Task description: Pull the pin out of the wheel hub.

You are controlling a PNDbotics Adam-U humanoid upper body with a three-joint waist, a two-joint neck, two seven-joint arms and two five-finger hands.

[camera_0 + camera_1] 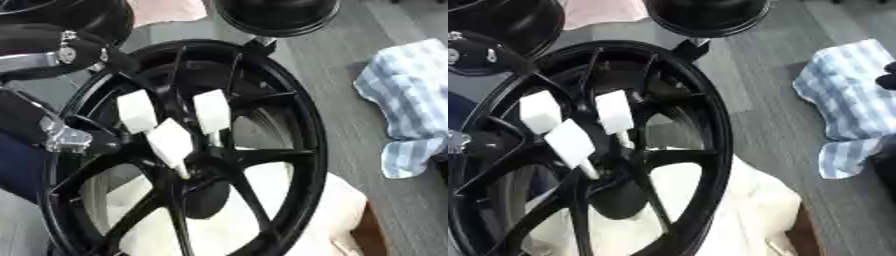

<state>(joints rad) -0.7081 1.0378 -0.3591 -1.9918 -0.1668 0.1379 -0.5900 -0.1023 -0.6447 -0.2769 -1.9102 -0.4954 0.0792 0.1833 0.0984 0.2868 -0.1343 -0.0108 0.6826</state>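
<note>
Pin (183, 172) at wheel hub

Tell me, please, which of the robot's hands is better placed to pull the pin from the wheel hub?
Left. The left hand comes in from the view's left, its fingertips at the left rim of the black wheel, short of the hub. The right hand is barely visible, far off at the right edge.

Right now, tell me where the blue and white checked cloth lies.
The checked cloth lies crumpled on the grey floor at the right of both eye views, beside the black wheel's right rim and apart from it.
</note>
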